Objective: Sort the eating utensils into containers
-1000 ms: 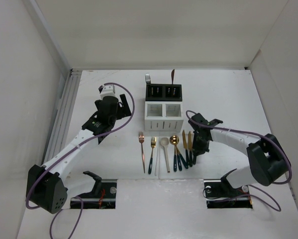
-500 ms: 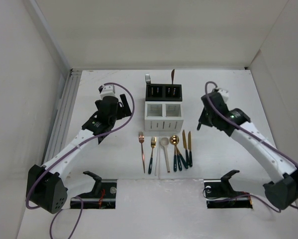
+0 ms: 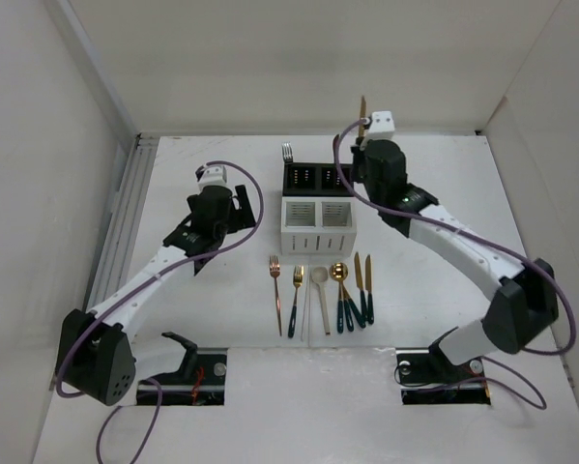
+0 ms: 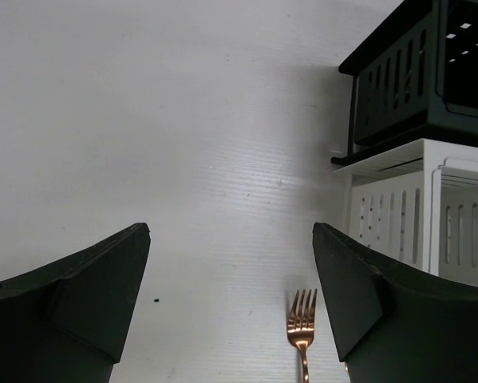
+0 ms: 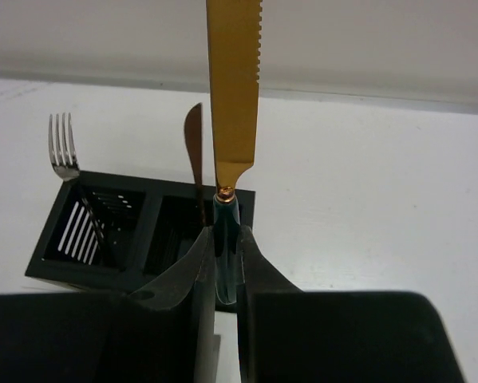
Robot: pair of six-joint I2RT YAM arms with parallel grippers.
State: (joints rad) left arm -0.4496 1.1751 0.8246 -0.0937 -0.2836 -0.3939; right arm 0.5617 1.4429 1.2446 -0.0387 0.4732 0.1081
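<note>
The left claw [image 4: 231, 233] gapes over a copper fork [image 4: 301, 323] near the white caddy [image 4: 390, 215] and black caddy [image 4: 410, 80].

Two slim white tubular robot arms, left arm [image 3: 139, 285] and right arm [image 3: 463, 249], with bulky black joints, looping purple cables [image 3: 258, 205] and matte black wedge-shaped fingers [image 4: 87, 295].

A gold serrated knife [image 5: 233, 96] with a dark green handle is seen between black fingers [image 5: 184, 270]. A black boxy caddy [image 3: 317, 178], patterned with rows of pale dots, is shown with a silver fork [image 5: 61, 146] and a copper knife [image 5: 195, 155]. A white boxy caddy [image 3: 318, 226] is marked by vertical slots. On the white bench [image 3: 202, 309] are laid a copper fork [image 4: 301, 319], a cream spoon [image 3: 321, 288] and a gold fork [image 3: 296, 280] with a dark green handle. Purple cables [image 3: 258, 203] are looped along white and black arms [image 3: 139, 290].
</note>
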